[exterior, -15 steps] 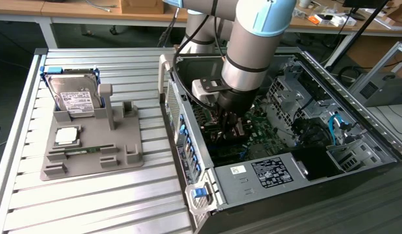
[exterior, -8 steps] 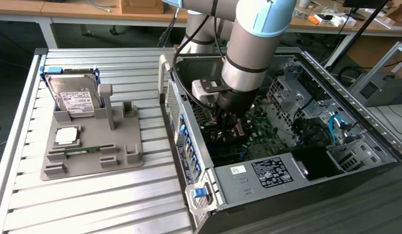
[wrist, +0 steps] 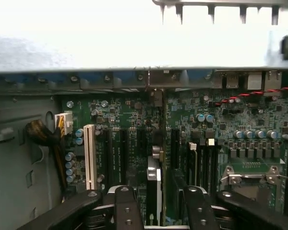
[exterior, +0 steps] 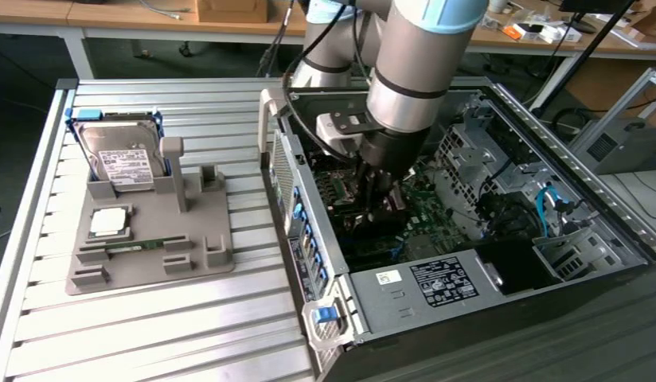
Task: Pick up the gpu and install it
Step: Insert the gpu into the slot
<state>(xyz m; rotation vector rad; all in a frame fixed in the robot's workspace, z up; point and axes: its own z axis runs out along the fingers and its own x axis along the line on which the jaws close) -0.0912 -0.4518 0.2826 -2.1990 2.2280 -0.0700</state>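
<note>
The gpu (wrist: 153,184) stands on edge among the motherboard's (wrist: 240,120) expansion slots, its bracket end toward the case's rear wall. My gripper (wrist: 158,194) straddles it. The two black fingers (wrist: 127,208) stand apart on either side of the card, with a gap showing on each side, so the gripper is open and holds nothing. In the exterior view the gripper (exterior: 377,195) reaches down into the open computer case (exterior: 519,263), just above the dark gpu (exterior: 379,216); the arm hides most of the card.
A white slot (wrist: 90,155) and a brown cable bundle (wrist: 43,136) lie beside the card. On the slatted table at the exterior view's left, a grey holder (exterior: 201,239) carries a hard drive (exterior: 121,155) and a green memory stick (exterior: 137,245). The power supply (exterior: 439,282) sits nearest the camera.
</note>
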